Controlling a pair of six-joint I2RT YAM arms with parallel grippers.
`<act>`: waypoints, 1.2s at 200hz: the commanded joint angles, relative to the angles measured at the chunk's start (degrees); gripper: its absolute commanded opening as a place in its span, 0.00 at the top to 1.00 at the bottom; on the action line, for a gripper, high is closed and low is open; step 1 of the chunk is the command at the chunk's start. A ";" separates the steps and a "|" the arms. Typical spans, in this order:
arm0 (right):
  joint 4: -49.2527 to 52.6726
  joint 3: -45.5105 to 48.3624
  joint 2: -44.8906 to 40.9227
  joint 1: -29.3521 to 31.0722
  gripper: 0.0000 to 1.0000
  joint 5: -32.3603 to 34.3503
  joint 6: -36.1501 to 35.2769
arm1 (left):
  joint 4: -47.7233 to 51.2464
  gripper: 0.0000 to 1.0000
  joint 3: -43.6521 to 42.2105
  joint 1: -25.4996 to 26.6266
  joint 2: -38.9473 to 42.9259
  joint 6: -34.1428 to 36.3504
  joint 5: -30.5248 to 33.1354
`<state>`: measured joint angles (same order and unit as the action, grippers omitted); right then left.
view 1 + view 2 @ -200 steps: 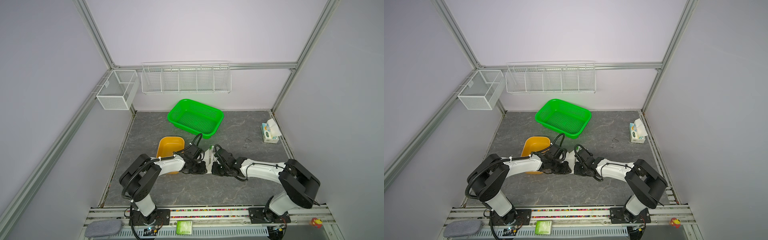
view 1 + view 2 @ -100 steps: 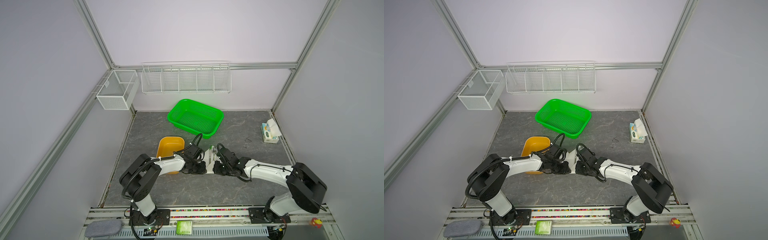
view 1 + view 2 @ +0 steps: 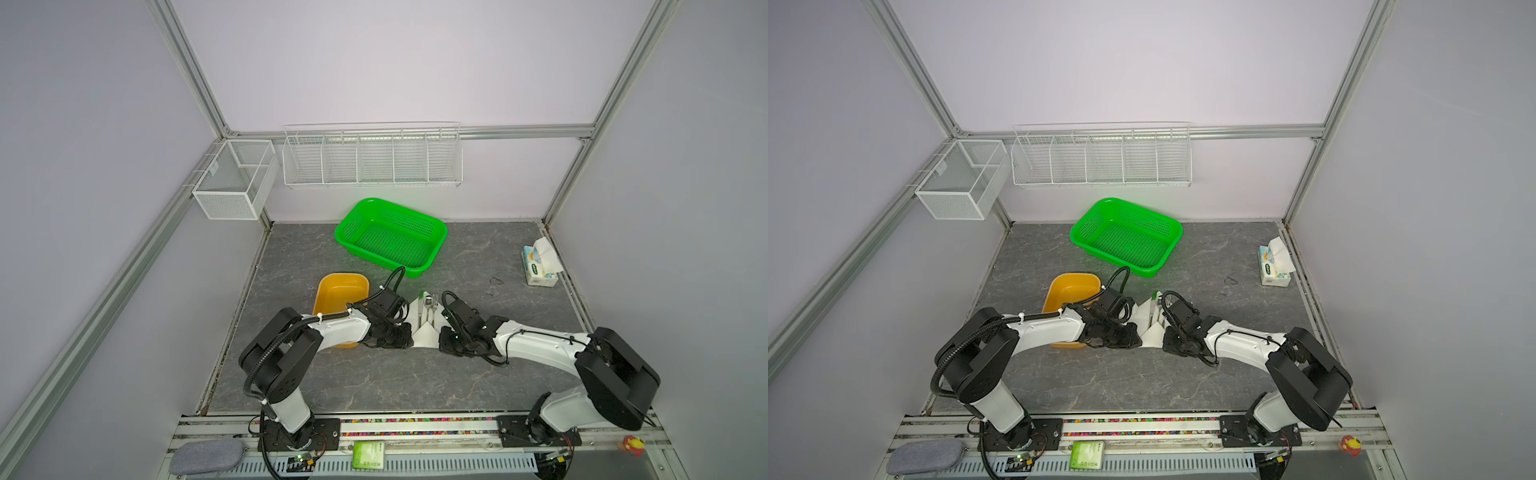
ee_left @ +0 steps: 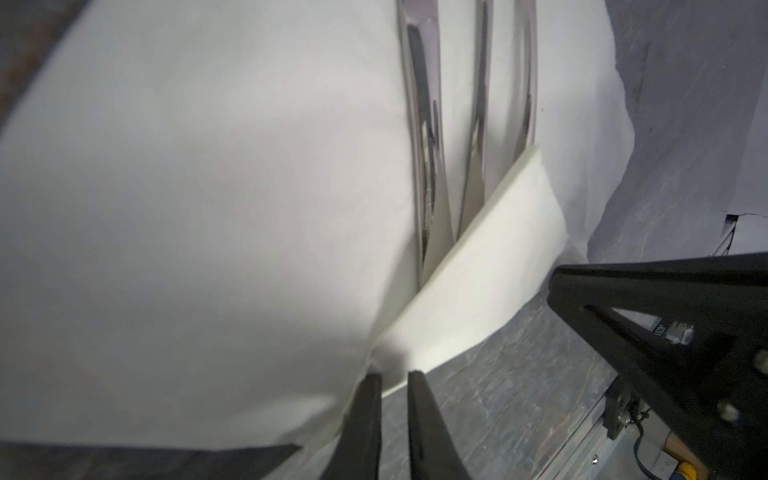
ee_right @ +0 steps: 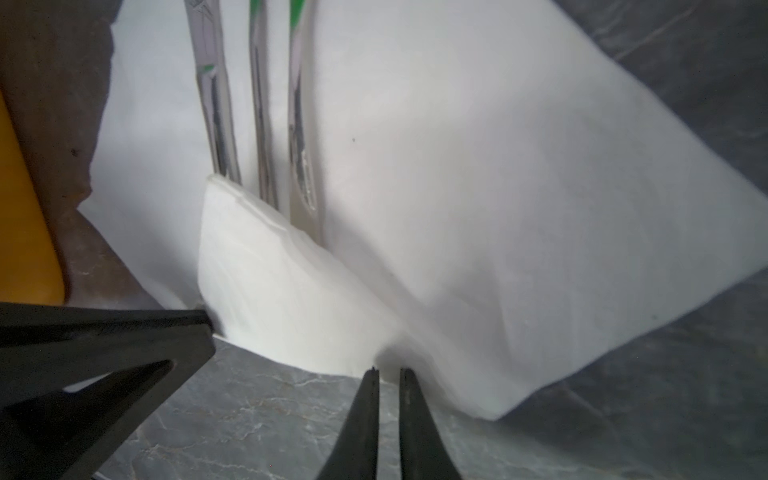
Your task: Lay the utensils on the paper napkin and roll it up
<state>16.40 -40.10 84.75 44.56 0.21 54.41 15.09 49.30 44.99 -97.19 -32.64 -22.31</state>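
The paper napkin [image 4: 187,187] is looking like soft, matt white paper, faintly fibrous and creasing where it folds. The utensils [image 4: 420,124] are gleaming as polished metal, mirror-smooth and throwing back streaks of light. The tabletop [image 3: 374,374] is showing a dull grey, stone-like finish with pale veins. The green basket [image 3: 376,258] is shining as glossy perforated plastic, and the yellow tray [image 3: 338,291] as smooth plastic with a softer sheen. The wire racks [image 3: 374,166] are reading as white-coated metal. The arms [image 3: 340,328] are wearing smooth white and matt black casings.
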 commanded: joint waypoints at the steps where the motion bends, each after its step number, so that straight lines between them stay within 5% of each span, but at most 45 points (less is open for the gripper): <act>1: 2.66 1.25 1.11 -0.62 0.86 1.02 1.36 | 1.76 0.85 0.80 -0.51 -0.99 1.00 1.39; 240: 6.06 -0.67 1.35 -2.09 0.87 0.68 -0.54 | 3.30 0.81 2.50 -0.65 2.16 1.60 -0.66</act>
<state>19.33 -41.21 85.73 42.78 -0.64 54.00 15.44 49.43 44.71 -97.12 -32.16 -22.74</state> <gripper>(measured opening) 0.124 0.172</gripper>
